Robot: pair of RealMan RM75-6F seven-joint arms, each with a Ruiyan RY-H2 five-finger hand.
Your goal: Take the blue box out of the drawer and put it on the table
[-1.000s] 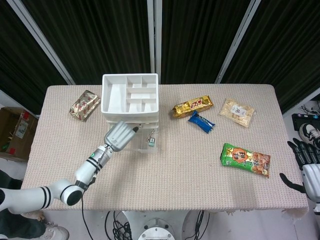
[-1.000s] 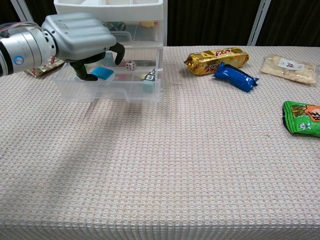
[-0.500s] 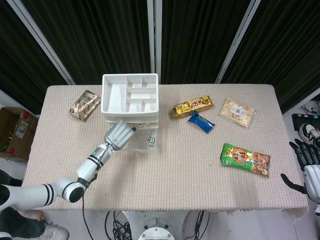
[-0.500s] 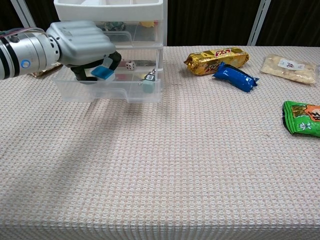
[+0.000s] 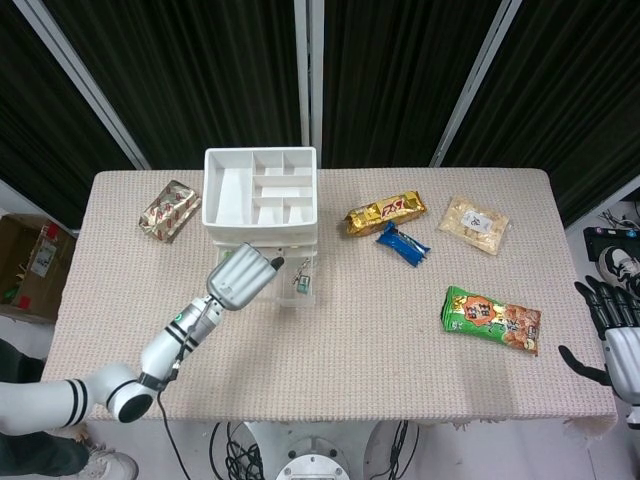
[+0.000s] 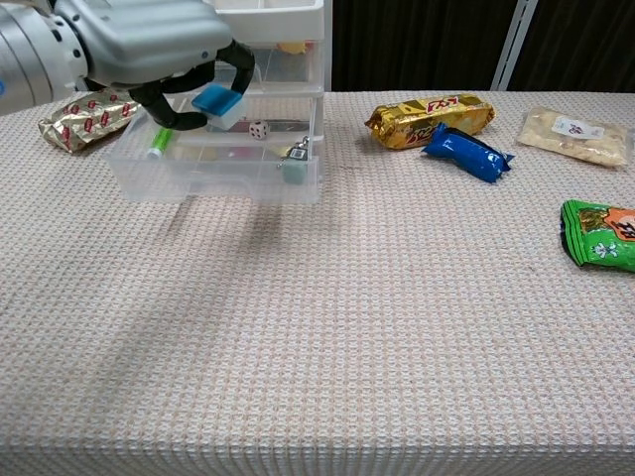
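Observation:
My left hand [image 6: 144,45] [image 5: 238,279] hovers over the pulled-out bottom drawer [image 6: 213,169] of the white drawer unit [image 5: 260,190]. It pinches the small blue box [image 6: 218,102] between thumb and fingers, lifted clear above the drawer's rim. In the head view the hand hides the box. The drawer still holds a white die [image 6: 258,129], a green marker [image 6: 157,146] and a small keyring item [image 6: 294,164]. My right hand [image 5: 615,325] rests off the table's right edge, holding nothing, fingers apart.
A gold snack bar [image 6: 430,117], a blue packet [image 6: 466,152], a pale snack bag [image 6: 576,134] and a green bag [image 6: 600,234] lie on the right half of the table. A shiny red-and-silver packet [image 6: 87,115] lies left of the drawers.
My left hand closed on the blue box inside the drawer and has risen with it, out of the drawer. The right hand has not moved.

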